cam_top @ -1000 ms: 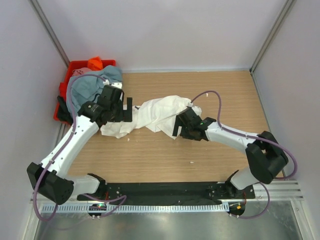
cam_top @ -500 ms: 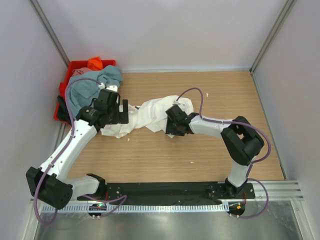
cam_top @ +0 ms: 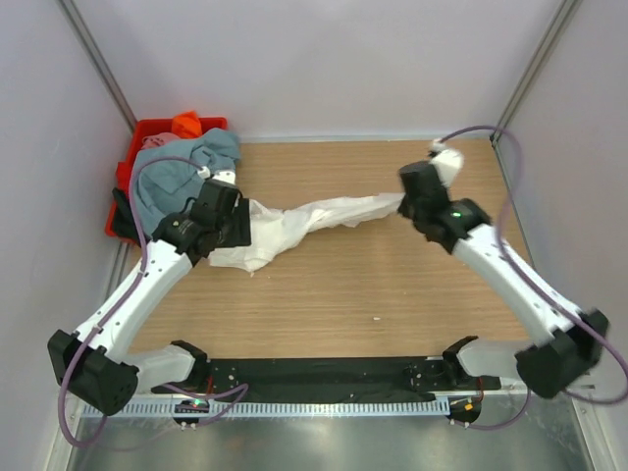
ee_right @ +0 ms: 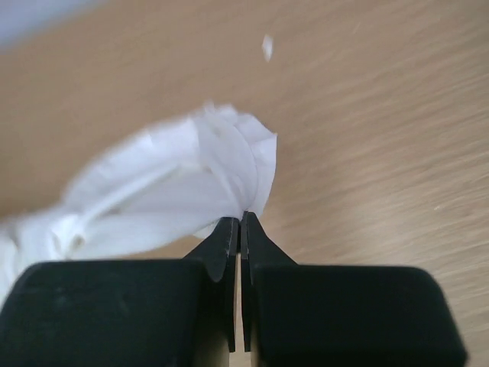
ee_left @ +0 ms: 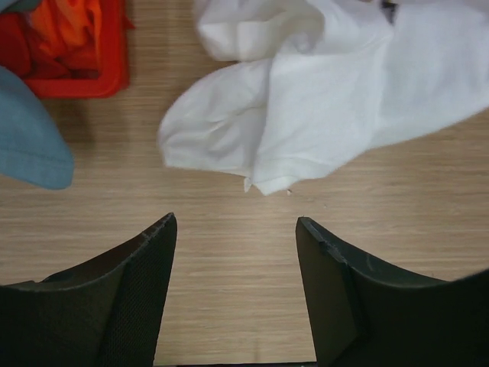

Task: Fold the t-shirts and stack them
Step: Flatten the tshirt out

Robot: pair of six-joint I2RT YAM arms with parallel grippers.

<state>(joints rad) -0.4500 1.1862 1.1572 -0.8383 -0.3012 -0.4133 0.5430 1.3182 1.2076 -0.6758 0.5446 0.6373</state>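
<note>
A white t-shirt (cam_top: 294, 218) lies stretched into a long twisted band across the wooden table. My right gripper (cam_top: 405, 201) is shut on its right end; in the right wrist view the fingertips (ee_right: 241, 222) pinch a bunched fold of the white t-shirt (ee_right: 176, 183) well above the table. My left gripper (cam_top: 243, 224) hovers over the band's left end. Its jaws (ee_left: 235, 229) stand open over bare wood, with the white t-shirt (ee_left: 328, 99) just ahead of them and nothing between the fingers. No chest print shows.
A red crate (cam_top: 147, 128) sits at the back left corner with an orange t-shirt (cam_top: 186, 125) in it and a grey-blue t-shirt (cam_top: 177, 167) draped over its rim. The crate's corner (ee_left: 76, 76) lies ahead and left of my left fingers. Walls enclose the table.
My right gripper shut on the white t-shirt's edge and pulled it right and toward the back, drawing the shirt out long. My left jaws narrowed a little; that arm barely moved.
</note>
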